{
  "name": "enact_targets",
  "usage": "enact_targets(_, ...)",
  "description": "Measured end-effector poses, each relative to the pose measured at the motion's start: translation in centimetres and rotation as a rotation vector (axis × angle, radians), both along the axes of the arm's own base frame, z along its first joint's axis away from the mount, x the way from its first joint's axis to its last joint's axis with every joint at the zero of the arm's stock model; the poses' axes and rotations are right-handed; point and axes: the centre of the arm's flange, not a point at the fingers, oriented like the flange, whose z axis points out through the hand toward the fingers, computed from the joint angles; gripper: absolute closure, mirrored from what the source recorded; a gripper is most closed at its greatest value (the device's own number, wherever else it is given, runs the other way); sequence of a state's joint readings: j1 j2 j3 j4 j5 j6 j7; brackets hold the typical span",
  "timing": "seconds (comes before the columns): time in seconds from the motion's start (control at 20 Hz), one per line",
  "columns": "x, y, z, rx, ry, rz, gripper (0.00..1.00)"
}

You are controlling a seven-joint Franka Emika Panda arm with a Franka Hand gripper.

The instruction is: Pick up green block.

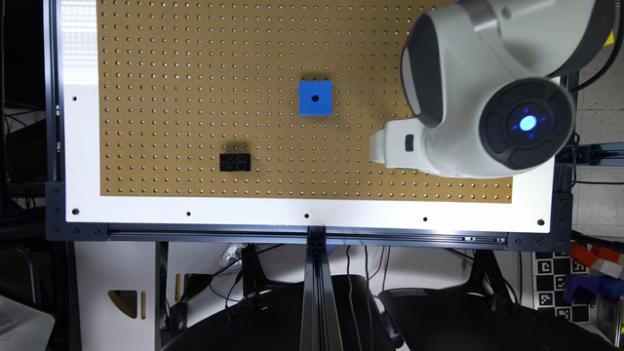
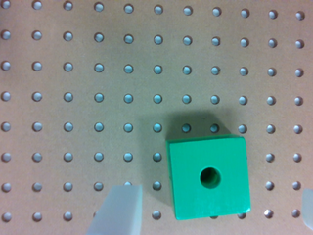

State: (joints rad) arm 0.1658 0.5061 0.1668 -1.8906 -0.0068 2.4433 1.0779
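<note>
Matt plastic green block [image 2: 209, 177] (smooth); brown fibreboard pegboard [image 2: 98, 78], dull.

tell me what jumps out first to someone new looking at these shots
In the exterior view, the big white robot arm with its glowing blue light looms over the exterior view's right of the brown pegboard. A blue cube sits mid-board and a black studded brick lower down. In the wrist view, the green block lies between the open claw's fingers.
</note>
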Motion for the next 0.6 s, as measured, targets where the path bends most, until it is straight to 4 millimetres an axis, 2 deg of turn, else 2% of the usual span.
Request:
enact_targets(0.3,0.2,0.3,0.0,0.002,-0.002,0.002,0.0)
enact_targets(0.4,0.1,0.3,-0.7,0.001,0.006,0.002,0.0)
enact_targets(0.45,0.1,0.3,-2.0,0.002,0.011,0.002,0.0)
enact_targets(0.6,0.0,0.3,-3.5,0.005,0.013,0.001,0.0)
